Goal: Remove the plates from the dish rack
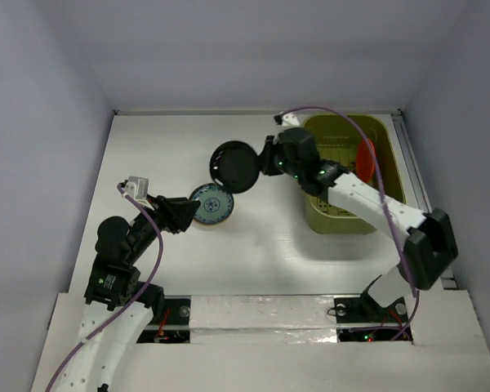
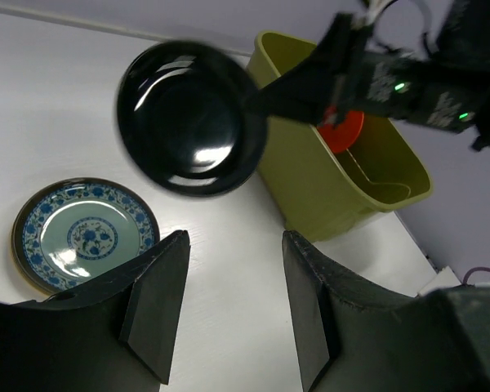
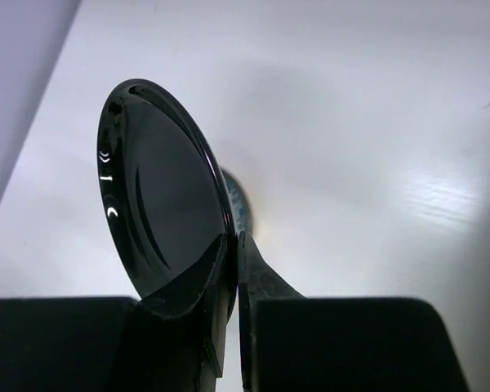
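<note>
My right gripper [image 1: 261, 166] is shut on the rim of the black plate [image 1: 233, 166] and holds it tilted above the table, left of the olive-green dish rack [image 1: 355, 220]. The black plate also shows in the right wrist view [image 3: 159, 192] and the left wrist view [image 2: 190, 117]. The light blue patterned plate [image 1: 211, 204] lies flat on the table, also in the left wrist view [image 2: 84, 233]. An orange-red plate [image 1: 364, 158] stands on edge inside the rack. My left gripper [image 1: 193, 211] is open and empty just left of the blue plate. The tan plate shows at its edge from under the blue plate.
White walls enclose the table on the left, back and right. The rack stands near the right wall. A purple cable [image 1: 367, 147] arcs over the rack from the right arm.
</note>
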You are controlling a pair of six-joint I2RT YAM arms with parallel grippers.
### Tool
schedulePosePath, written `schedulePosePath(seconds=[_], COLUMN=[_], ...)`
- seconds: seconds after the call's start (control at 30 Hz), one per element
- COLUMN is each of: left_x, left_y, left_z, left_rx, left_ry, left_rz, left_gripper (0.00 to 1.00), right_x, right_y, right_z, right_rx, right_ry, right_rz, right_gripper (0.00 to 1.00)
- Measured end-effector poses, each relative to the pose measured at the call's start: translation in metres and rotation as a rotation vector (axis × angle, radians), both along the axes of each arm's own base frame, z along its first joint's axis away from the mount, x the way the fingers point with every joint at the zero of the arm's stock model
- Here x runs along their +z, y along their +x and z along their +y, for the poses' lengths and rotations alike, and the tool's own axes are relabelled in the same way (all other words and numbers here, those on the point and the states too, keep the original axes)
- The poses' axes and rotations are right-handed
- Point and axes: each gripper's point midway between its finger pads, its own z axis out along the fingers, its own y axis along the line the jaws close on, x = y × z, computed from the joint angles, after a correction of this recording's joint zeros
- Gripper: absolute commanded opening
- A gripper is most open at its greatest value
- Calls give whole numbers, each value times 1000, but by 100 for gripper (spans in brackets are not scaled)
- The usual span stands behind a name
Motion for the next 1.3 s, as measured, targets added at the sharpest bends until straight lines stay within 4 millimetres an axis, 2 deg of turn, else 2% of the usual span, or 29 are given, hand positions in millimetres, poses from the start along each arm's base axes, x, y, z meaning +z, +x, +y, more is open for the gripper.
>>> schedulePosePath(seconds=[0.13,0.2,0.27,0.57,0.73,0.87,1.07,1.13,1.17,1.3], left_x=[-1,-1,-1,-3,-3,-3,-3,-3,-3,-3], left_y=[1,2,2,3,3,3,3,3,3,3], left_z=[1,1,1,1,1,1,1,1,1,1], left_rx=[6,7,8,8,8,8,8,8,8,8], left_ry=[1,1,1,4,4,4,4,3,3,3], left_rz=[3,4,6,13,14,13,13,13,13,12], left_gripper=[46,46,46,46,46,46,46,46,46,46], right_x=[-53,-70,-78,-78,-100,-121,-147,-156,-160,-164], right_y=[-8,-14,-17,-6,-5,-9,-13,-16,-18,-22], right_z=[47,65,77,101,106,104,104,105,104,104], right_rx=[85,123,144,153,146,137,133,135,135,135], right_ry=[0,17,43,181,181,162,128,111,96,68], right_rz=[106,146,170,180,230,272,318,334,342,344], right_gripper=[0,0,0,0,0,4,20,32,44,61])
